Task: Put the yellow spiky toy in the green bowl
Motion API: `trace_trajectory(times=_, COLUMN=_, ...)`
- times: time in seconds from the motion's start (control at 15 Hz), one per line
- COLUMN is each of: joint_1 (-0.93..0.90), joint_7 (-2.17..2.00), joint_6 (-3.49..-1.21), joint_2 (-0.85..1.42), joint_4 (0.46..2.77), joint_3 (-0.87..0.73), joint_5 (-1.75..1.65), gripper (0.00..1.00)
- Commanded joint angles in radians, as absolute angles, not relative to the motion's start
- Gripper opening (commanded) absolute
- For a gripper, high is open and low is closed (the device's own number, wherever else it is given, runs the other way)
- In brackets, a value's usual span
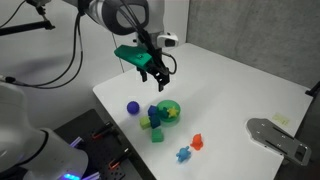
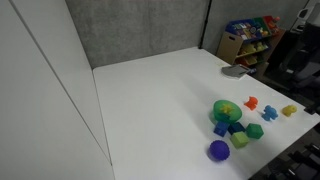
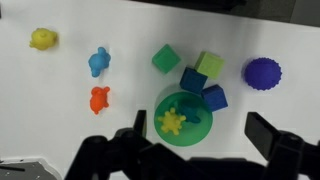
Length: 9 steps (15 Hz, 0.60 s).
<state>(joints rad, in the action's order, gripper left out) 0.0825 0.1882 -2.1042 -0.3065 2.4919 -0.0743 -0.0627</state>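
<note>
The yellow spiky toy lies inside the green bowl, which sits near an edge of the counter with two blue blocks just beside its rim. My claw hangs above the bowl, jaws spread and empty. I judge the placing done, and only drawing clear is left.

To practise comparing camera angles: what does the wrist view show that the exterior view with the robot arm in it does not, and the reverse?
Only the wrist view: a top-down look at the yellow spiky toy lying inside the green bowl, framed by the open gripper. Only the exterior view: the arm itself and the whole of a grey flat object near the edge of the table. Both: the bowl, purple ball, blocks, red toy and blue toy.
</note>
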Motion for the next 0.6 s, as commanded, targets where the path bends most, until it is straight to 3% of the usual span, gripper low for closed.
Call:
trace_trajectory(times=0.0, joint_1=0.101, joint_7=0.136, joint_6=-1.991, joint_2=-0.466, joint_4=2.513, joint_3=-0.09, joint_5=-0.074, gripper=1.0)
trace_trajectory(times=0.53, joint_1=0.105, joint_7=0.141, joint_6=-1.91, joint_2=-0.551, joint_4=2.495, joint_3=-0.107, joint_5=-0.07, gripper=1.0)
